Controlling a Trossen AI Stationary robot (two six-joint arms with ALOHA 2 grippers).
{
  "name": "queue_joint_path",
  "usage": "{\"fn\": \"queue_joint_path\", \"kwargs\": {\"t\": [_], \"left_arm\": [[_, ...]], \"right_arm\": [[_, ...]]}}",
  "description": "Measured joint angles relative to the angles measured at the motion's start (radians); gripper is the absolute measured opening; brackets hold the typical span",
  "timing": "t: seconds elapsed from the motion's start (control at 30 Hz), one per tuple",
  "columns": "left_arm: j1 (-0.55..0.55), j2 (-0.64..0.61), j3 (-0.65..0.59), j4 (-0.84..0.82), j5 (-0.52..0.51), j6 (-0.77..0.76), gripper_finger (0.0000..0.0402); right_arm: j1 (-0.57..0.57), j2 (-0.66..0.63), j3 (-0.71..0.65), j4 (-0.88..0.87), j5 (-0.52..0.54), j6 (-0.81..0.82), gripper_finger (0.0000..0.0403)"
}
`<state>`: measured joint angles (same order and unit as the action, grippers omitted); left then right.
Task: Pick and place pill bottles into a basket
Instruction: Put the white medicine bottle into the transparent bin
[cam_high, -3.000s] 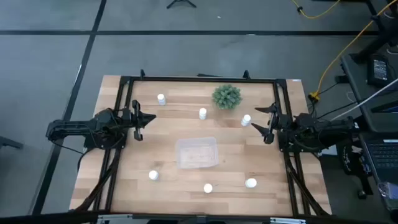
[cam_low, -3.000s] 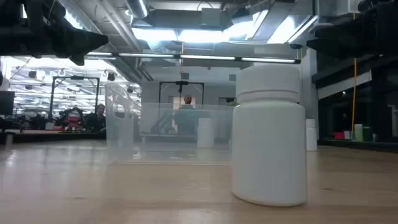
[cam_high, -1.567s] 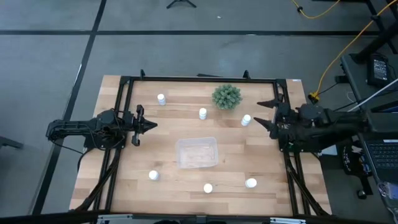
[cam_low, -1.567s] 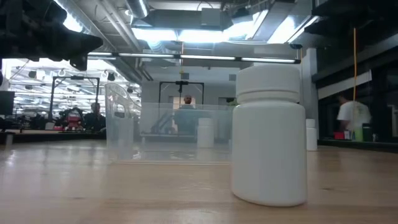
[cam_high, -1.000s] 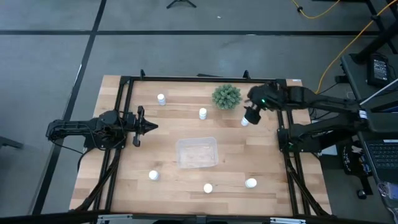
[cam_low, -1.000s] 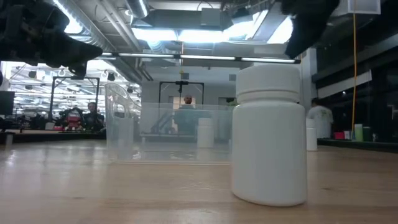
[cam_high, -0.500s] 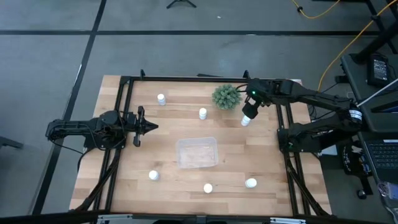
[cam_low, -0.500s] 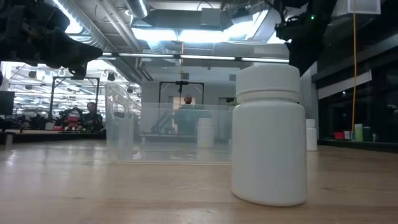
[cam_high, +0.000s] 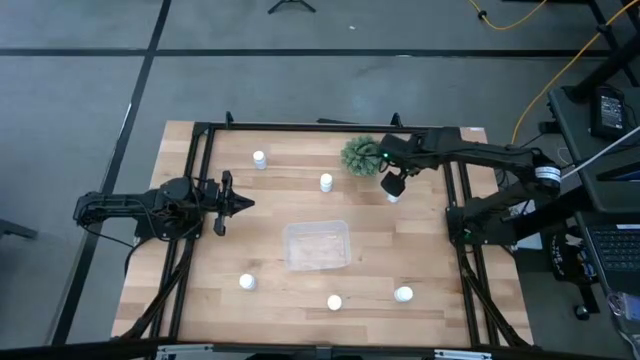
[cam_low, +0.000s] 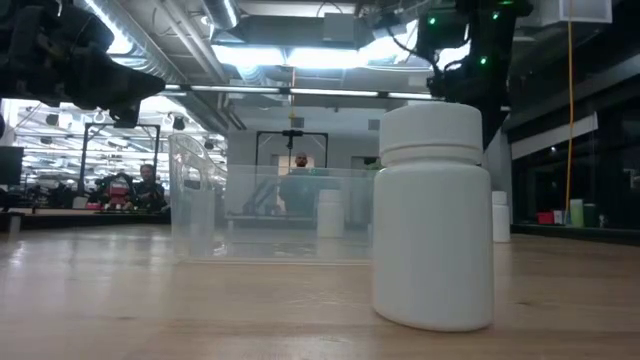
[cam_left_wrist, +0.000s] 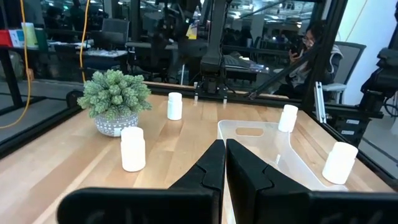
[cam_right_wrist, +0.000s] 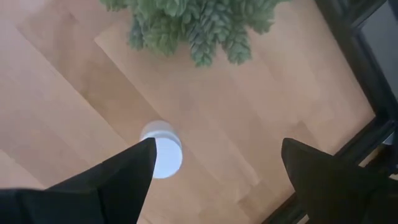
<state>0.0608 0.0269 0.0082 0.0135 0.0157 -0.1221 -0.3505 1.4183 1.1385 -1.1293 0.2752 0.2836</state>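
From above, the right gripper (cam_high: 393, 186) hangs over a pill bottle (cam_high: 394, 197) beside the plant (cam_high: 362, 154), ready to descend; the clear basket (cam_high: 317, 246) waits mid-bench. Its wrist view shows fingers (cam_right_wrist: 118, 174) spread wide, empty. The left gripper (cam_left_wrist: 222, 163) is clenched, idle.

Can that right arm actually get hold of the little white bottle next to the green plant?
Probably yes. The right gripper hangs open just above that bottle, nothing between them; the plant stands close beside but apart.

In the high view the right gripper (cam_high: 393, 184) partly hides a pill bottle (cam_high: 394, 195) beneath it.
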Motion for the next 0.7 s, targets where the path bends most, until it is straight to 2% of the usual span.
{"fn": "queue_joint_path", "kwargs": {"t": [0.37,0.7], "left_arm": [[0.000,0.047,0.000,-0.001,0.000,-0.025,0.0007],[0.000,0.128,0.000,-0.004,-0.026,-0.024,0.0006]], "right_arm": [[0.076,0.019,-0.009,0.025,0.010,0.026,0.0346],[0.078,-0.046,-0.240,0.195,-0.017,0.003,0.0346]]}}
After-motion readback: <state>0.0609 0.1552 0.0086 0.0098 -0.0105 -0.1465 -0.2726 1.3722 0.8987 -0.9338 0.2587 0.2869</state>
